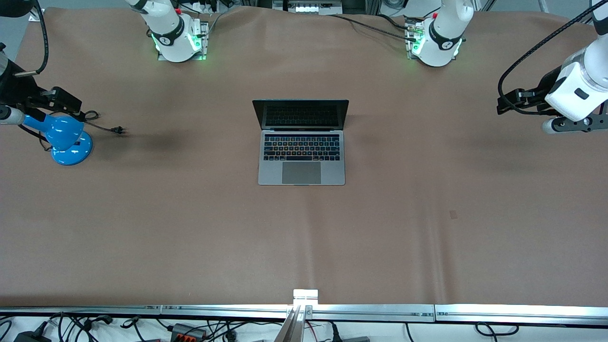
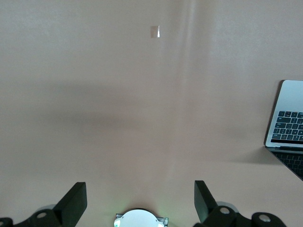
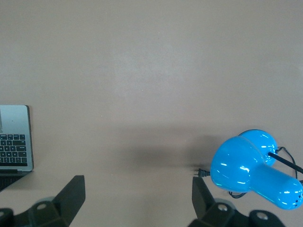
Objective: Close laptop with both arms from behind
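Observation:
The silver-grey laptop (image 1: 301, 142) stands open in the middle of the table, its dark screen upright and its black keyboard facing the front camera. One corner of it shows in the left wrist view (image 2: 288, 124) and in the right wrist view (image 3: 14, 142). My left gripper (image 1: 567, 126) hangs over the table at the left arm's end, well apart from the laptop, open (image 2: 140, 189) and empty. Over the right arm's end, beside a blue lamp, my right gripper (image 1: 12, 115) is also open (image 3: 138, 187) with nothing between its fingers.
A blue desk lamp (image 1: 66, 140) (image 3: 251, 170) stands at the right arm's end, its cord and plug (image 1: 118, 129) lying on the brown cover toward the laptop. A small mark (image 1: 453, 214) sits on the cover. A metal rail (image 1: 304, 311) edges the table nearest the front camera.

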